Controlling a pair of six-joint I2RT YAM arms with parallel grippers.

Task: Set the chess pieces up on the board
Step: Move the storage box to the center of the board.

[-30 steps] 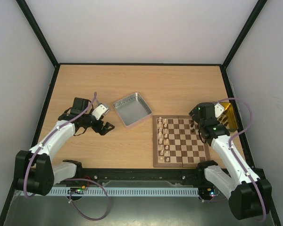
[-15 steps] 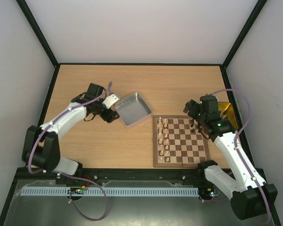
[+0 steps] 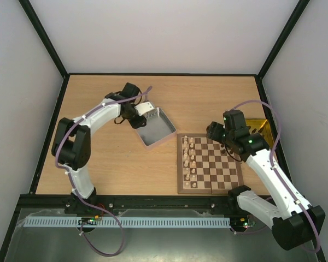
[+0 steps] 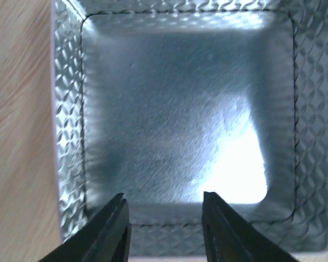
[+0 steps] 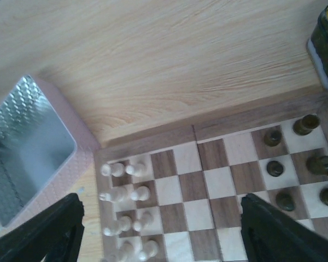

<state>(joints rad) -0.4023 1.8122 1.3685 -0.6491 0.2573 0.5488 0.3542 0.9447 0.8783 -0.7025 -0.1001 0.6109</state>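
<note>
The left hand (image 4: 164, 206) is hovering open and empty over the silver tray (image 4: 65, 109). The right hand (image 5: 159, 203) is hanging partly open above the board (image 3: 218, 170), its far edge below. Pale chess pieces (image 5: 135, 170) are standing along the board's left columns and dark chess pieces (image 5: 273, 137) along its right.

**Chess set-up staged in a robot test cell**

A white left arm (image 3: 93, 117) and right arm (image 3: 268, 169) are mounted on a black rail (image 3: 164, 204) at the near edge of a pale wooden bench (image 3: 208, 98). Plain white panels (image 3: 164, 33) held by black frame posts (image 3: 44, 38) box it in. Purple cables (image 3: 124, 232) trail from the rig. A chessboard (image 3: 210, 190) and silver tray (image 3: 153, 131) lie on the bench. It appears to be a laboratory enclosure; what is beyond the panels cannot be seen.
</note>
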